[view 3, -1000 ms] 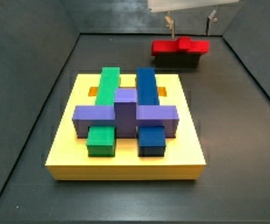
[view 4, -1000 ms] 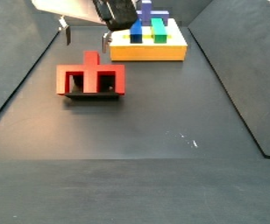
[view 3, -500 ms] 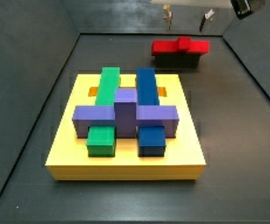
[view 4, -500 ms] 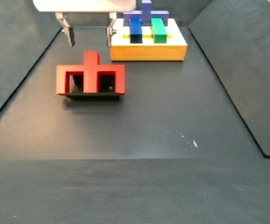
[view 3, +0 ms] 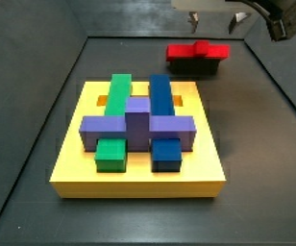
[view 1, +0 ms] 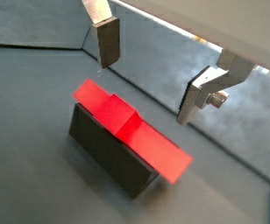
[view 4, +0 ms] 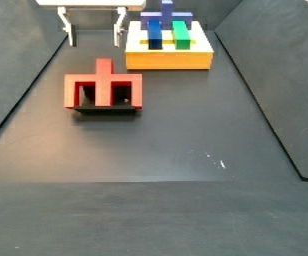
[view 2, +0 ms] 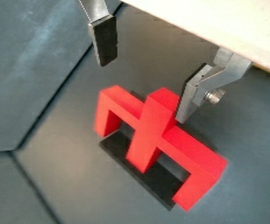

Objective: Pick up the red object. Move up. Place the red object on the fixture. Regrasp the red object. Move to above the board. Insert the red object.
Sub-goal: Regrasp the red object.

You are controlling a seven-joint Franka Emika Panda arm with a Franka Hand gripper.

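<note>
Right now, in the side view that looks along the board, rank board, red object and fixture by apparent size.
1. Board, largest, though nearest the camera.
2. Red object and fixture: similar, unranked.
The open, empty gripper hangs above them.

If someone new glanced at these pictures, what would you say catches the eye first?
The bright red object stands out first, resting on the small dark fixture on the dark floor. Next comes the big yellow board, carrying green, blue and purple blocks, apart from the fixture. The gripper hangs open and empty above the red object, touching nothing.
</note>
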